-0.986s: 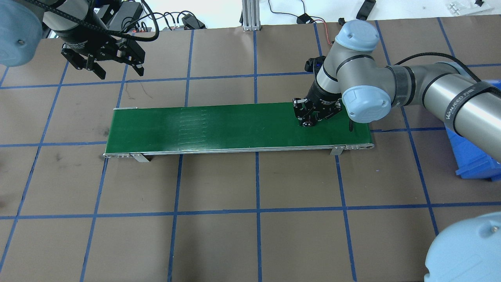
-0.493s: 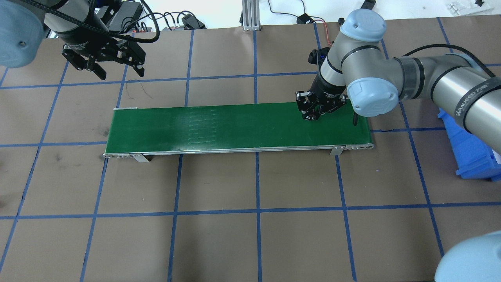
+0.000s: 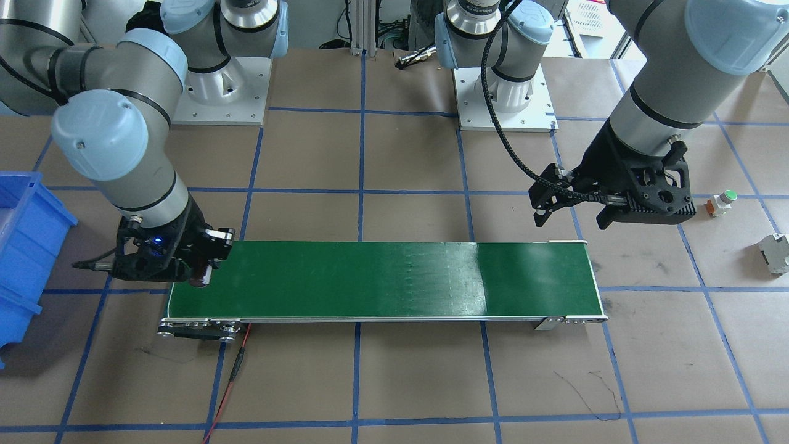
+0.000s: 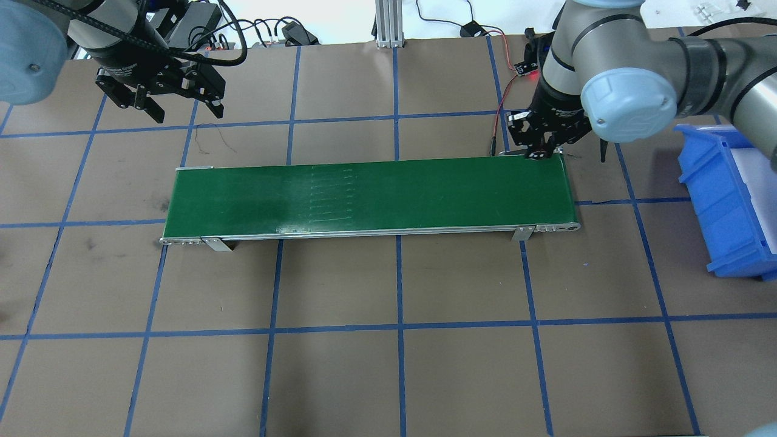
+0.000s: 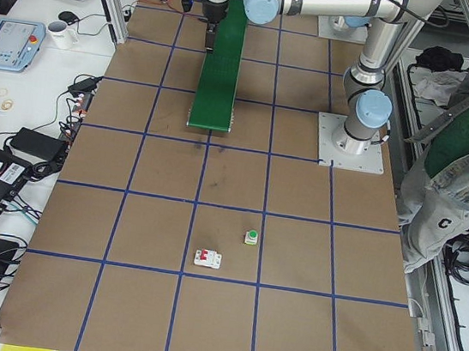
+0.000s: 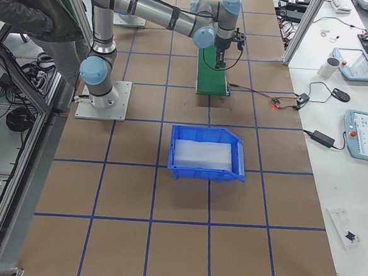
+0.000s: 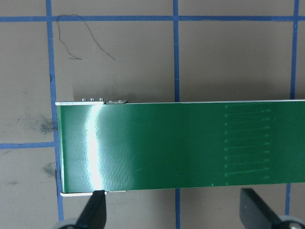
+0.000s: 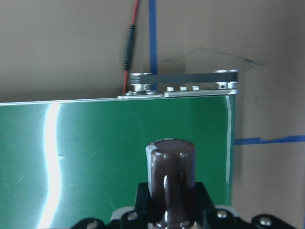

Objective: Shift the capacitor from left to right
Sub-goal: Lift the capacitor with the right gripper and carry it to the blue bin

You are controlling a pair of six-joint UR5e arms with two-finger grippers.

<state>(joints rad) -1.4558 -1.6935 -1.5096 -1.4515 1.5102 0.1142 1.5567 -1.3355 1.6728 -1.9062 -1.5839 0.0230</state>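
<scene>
Right end effector (image 4: 536, 149), pinching capacitor (image 8: 170, 174), has lifted off conveyor belt (image 4: 364, 194), swung to its far-right corner; blue bin (image 4: 710, 200) likely next. Left end effector (image 4: 188, 109) spread, idle.

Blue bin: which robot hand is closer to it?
The right one. The right gripper, holding the capacitor, is at the end of the green belt nearest the blue bin. The left gripper hangs open near the belt's opposite end.

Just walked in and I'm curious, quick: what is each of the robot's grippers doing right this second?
Left gripper: open, holding nothing.
Right gripper: closed on the small dark brown glossy cylindrical capacitor.
</scene>
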